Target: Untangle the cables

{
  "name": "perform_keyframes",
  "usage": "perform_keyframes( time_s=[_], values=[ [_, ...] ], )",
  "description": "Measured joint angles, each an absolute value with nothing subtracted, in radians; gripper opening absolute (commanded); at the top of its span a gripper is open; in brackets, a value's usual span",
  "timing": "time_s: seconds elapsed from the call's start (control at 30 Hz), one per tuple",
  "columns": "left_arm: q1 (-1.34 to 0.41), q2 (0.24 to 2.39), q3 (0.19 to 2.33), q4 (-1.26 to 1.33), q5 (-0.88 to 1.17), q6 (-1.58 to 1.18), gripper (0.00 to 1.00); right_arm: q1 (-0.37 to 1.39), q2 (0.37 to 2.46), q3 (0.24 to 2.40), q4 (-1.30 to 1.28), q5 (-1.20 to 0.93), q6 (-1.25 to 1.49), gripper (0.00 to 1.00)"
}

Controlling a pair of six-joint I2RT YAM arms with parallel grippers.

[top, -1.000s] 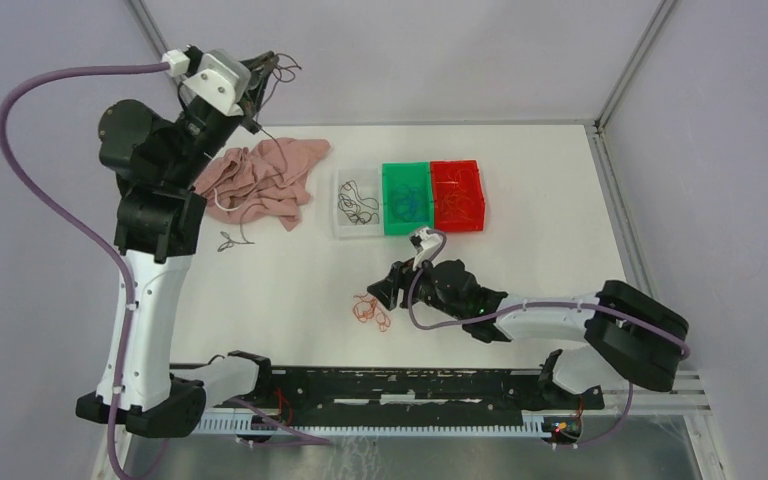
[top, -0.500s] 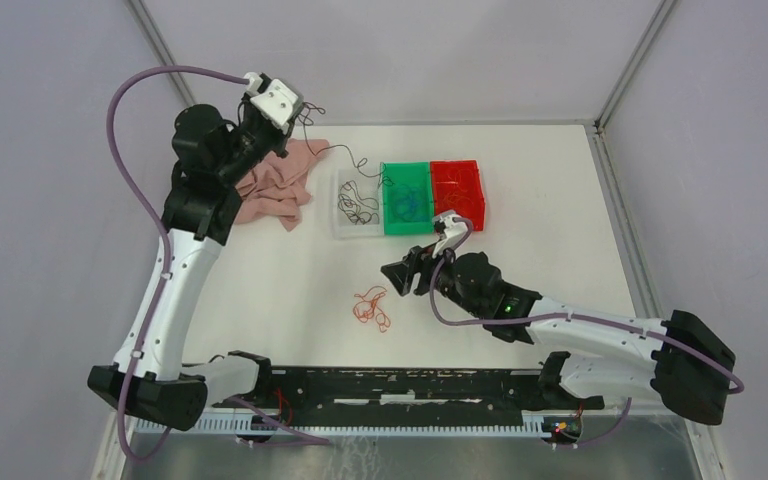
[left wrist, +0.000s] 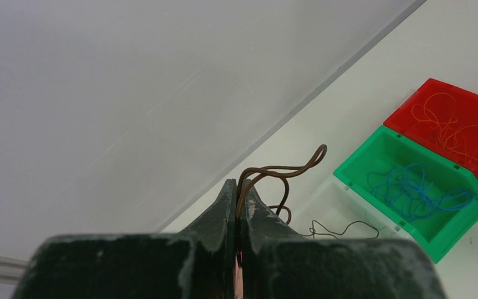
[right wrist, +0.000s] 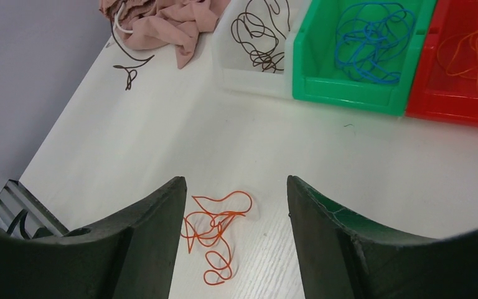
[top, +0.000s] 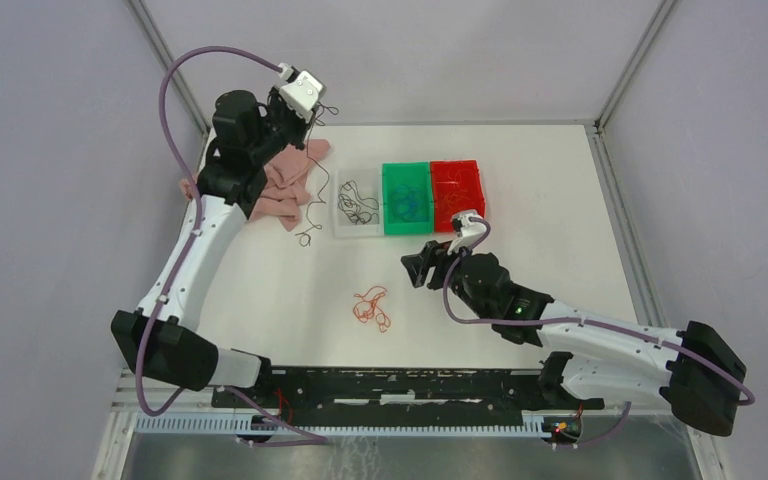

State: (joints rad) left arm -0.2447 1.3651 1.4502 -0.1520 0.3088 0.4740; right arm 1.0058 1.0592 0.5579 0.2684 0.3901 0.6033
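My left gripper (top: 312, 112) is raised at the back left, shut on a dark brown cable (left wrist: 274, 171). The cable hangs down past the pink cloth, and its curled end (top: 306, 238) dangles above the table. In the left wrist view the jaws (left wrist: 239, 187) are pressed together with the cable between them. An orange-red cable wad (top: 370, 308) lies loose on the table. My right gripper (top: 418, 268) is open and empty just right of it. In the right wrist view the wad (right wrist: 215, 227) lies by the left finger, with the gripper (right wrist: 236, 187) wide open above it.
Three bins stand in a row at the back: a clear one (top: 343, 225) with dark cables, a green one (top: 406, 226) with blue cables, a red one (top: 457, 222) with orange cables. A pink cloth (top: 285, 185) with a white cord (right wrist: 121, 25) lies left of them.
My left arm swung right with the dark cable, whose end now dangles above the table beside the clear bin. My right gripper drew back from the orange wad toward the bins.
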Motion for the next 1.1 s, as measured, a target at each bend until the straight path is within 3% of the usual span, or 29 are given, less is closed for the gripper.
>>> perform_keyframes(
  time_s=[0.63,1.1],
  values=[
    [-0.252,1.532,1.495,-0.079,0.26,0.549,0.03,0.979,0.982,0.522,0.207,0.451,0.601,0.66],
    [-0.373,1.596,1.439,-0.082,0.226,0.599,0.03,0.94,0.955,0.493,0.191,0.456,0.601,0.66]
  ],
)
